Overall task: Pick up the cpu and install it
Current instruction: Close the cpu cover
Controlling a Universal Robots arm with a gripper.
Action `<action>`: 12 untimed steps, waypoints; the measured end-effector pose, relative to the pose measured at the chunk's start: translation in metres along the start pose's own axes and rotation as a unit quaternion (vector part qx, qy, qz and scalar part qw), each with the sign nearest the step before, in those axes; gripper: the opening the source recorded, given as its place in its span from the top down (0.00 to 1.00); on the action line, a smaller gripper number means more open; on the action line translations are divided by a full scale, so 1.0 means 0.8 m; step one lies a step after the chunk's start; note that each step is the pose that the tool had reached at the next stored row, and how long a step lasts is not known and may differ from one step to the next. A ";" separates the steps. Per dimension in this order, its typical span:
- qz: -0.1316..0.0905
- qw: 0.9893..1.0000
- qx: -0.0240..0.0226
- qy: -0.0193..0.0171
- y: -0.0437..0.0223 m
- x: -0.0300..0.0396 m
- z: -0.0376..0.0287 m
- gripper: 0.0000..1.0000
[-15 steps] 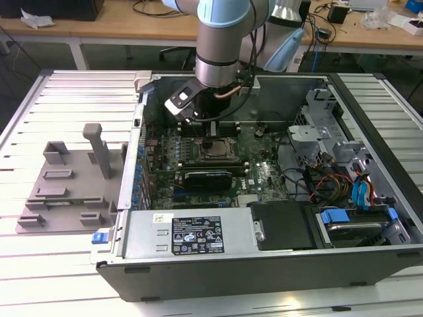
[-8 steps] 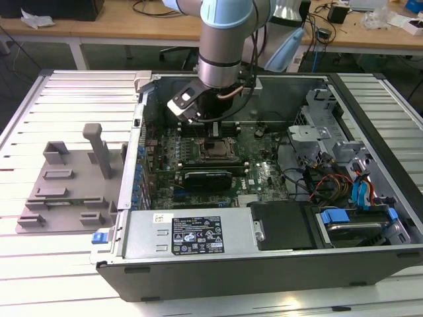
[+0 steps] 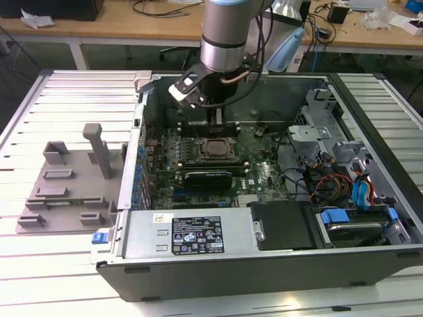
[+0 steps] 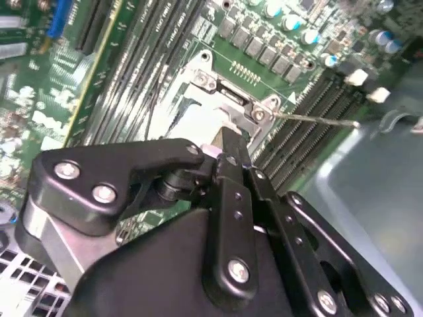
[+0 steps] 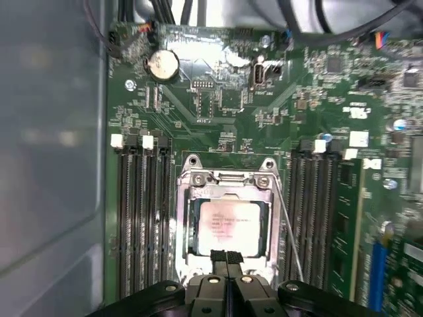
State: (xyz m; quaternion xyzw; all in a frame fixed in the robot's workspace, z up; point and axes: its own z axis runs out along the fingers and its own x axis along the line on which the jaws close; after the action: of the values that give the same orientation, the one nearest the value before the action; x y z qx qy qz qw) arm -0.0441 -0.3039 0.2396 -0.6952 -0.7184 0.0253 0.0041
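The cpu [image 5: 228, 223] lies flat inside the metal socket frame [image 5: 183, 218] on the motherboard, silvery top facing up; the exterior view shows the cpu [image 3: 213, 148] in the middle of the open computer case. My gripper [image 5: 228, 255] hangs just over one edge of the chip, its two fingers pressed together with nothing between them. In the second wrist view the gripper [image 4: 228, 137] points down at the socket frame [image 4: 232, 99]. Whether the fingertips touch the chip cannot be told.
A thin wire lever [image 5: 291, 231] stands beside the socket. Memory slots [image 5: 142, 218] flank it on both sides. A grey plastic tray [image 3: 66, 178] with raised blocks lies outside the case at the exterior view's left. Drive bays and cables [image 3: 344, 185] fill the case's right.
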 end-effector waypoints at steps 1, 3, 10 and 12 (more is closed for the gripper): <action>0.000 1.000 0.000 0.000 0.0009 -0.0002 -0.0033 0.89; 0.000 1.000 0.003 0.001 0.0083 -0.0006 -0.0043 0.89; 0.000 1.000 0.011 0.002 0.0283 -0.0034 -0.0180 0.89; 0.000 1.000 0.011 0.002 0.0281 -0.0071 -0.0194 0.89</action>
State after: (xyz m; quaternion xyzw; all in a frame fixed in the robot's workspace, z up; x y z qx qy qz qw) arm -0.0208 -0.3084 0.2543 -0.6948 -0.7183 0.0324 0.0132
